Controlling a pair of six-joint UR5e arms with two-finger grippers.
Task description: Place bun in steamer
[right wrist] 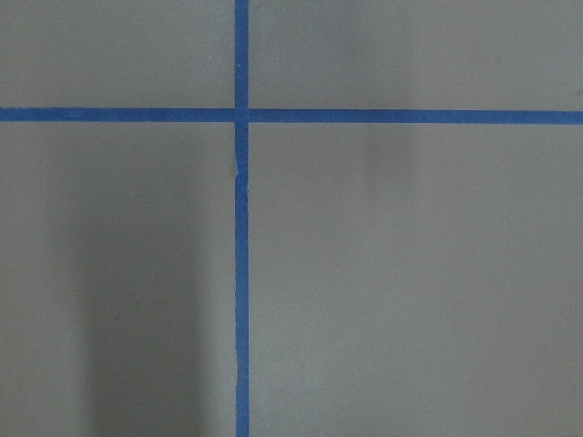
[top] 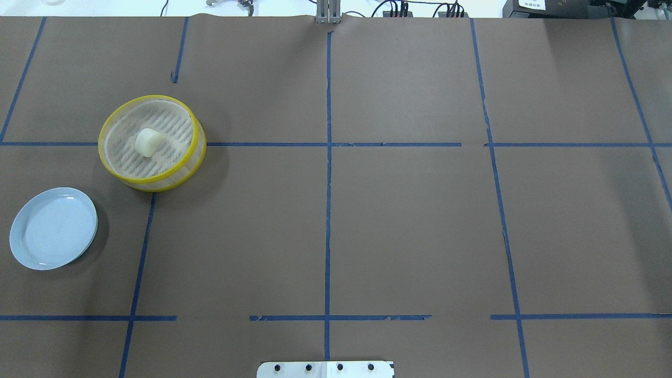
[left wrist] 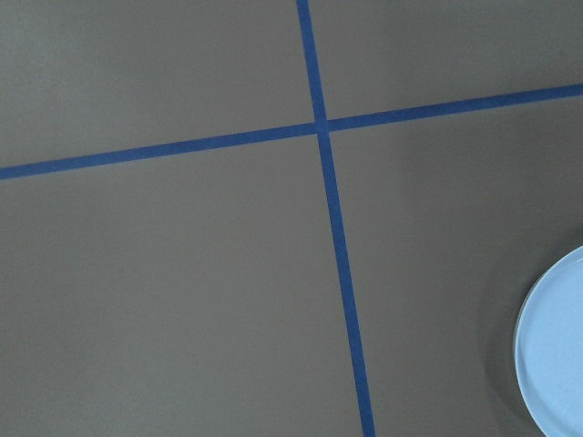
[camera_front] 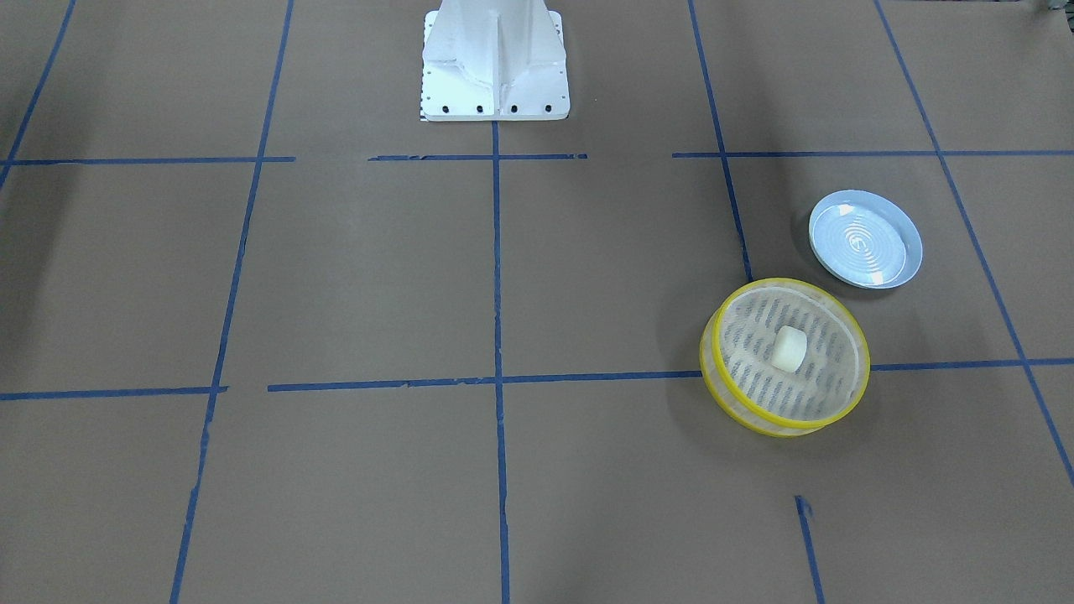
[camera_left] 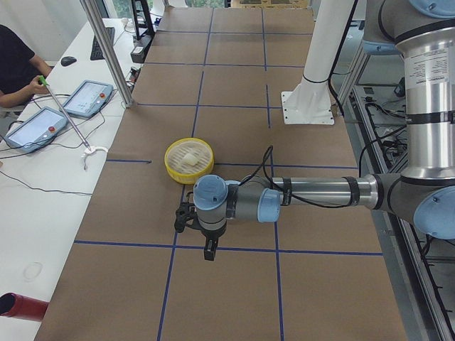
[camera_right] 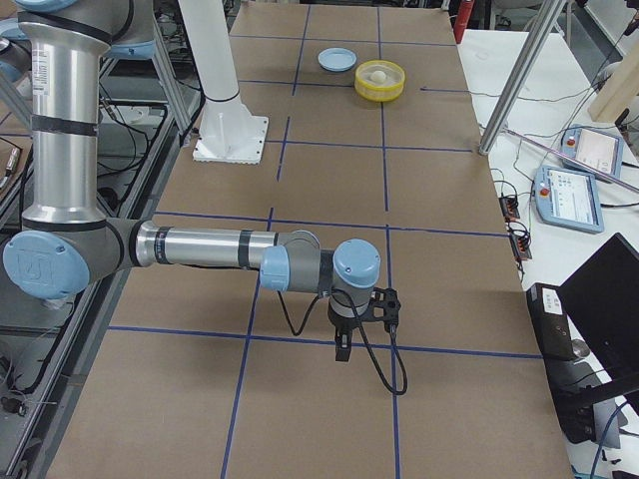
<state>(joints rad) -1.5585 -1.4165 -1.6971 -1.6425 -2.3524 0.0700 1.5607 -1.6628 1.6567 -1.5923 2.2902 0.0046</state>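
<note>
Left pincer [camera_left: 186,217] and right pincer [camera_right: 383,303] above surface [camera_front: 377,268]. Cannot tell how far either is open. Bun [camera_front: 789,348] lies inside steamer [camera_front: 784,283], apart from left pincer, far from right.

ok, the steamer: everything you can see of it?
The steamer is a round shallow basket, yellow rims, translucent whitish wall, slotted pale base. It sits upright on the table, over a blue tape line. The bun lies inside, near centre. The plate is beside it, apart.
</note>
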